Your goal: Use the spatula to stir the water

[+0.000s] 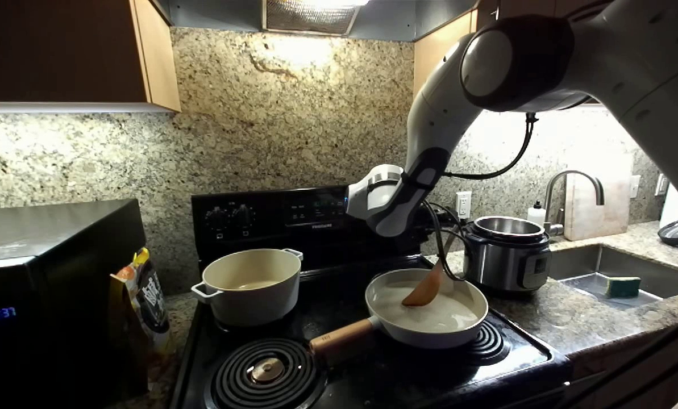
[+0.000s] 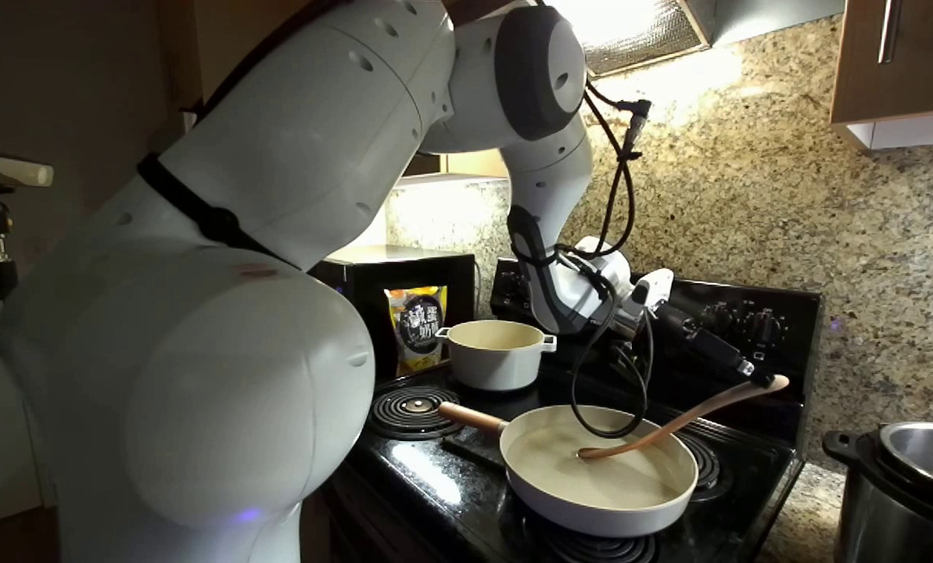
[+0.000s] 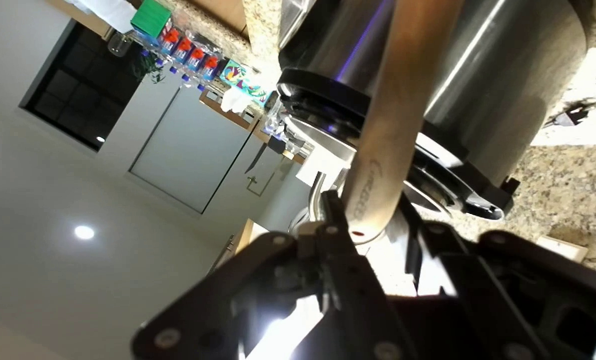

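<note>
My jaws clamp tight on the handle end of a wooden spatula, its tilted blade dipped into the shallow water of a cream frying pan near the edge of the stove beside the granite desk. A Dutch oven stands at the stove's opposite back corner; a pressure cooker sits on the desk's stove-side edge.
</note>
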Available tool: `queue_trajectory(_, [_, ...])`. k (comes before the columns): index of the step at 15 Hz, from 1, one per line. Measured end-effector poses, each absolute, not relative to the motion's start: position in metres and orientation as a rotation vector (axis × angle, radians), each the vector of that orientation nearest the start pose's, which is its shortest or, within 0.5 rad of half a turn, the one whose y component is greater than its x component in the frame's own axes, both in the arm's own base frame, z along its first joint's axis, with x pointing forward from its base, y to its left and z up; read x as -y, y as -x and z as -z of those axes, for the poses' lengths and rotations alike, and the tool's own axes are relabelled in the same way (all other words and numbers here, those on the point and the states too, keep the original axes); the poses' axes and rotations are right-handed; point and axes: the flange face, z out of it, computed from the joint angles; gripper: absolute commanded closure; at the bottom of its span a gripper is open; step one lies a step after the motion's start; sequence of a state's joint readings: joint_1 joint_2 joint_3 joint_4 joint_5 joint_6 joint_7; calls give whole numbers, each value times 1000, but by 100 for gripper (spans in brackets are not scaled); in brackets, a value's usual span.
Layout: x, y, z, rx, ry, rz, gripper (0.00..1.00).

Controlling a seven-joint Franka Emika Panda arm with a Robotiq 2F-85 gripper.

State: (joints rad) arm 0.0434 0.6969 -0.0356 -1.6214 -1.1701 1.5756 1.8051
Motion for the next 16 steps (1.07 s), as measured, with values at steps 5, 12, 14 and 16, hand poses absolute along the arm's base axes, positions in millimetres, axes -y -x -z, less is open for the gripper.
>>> queue_trajectory(5, [67,-660,-229,1077,-1561,-534,89])
queue_trajectory(12, [42,-663,-222,997,-1666,-554,89])
queue_trajectory(14, [44,-658,-219,986,-1699,-557,89])
queue_trajectory(16, [49,-650,-218,976,-1729,-556,89])
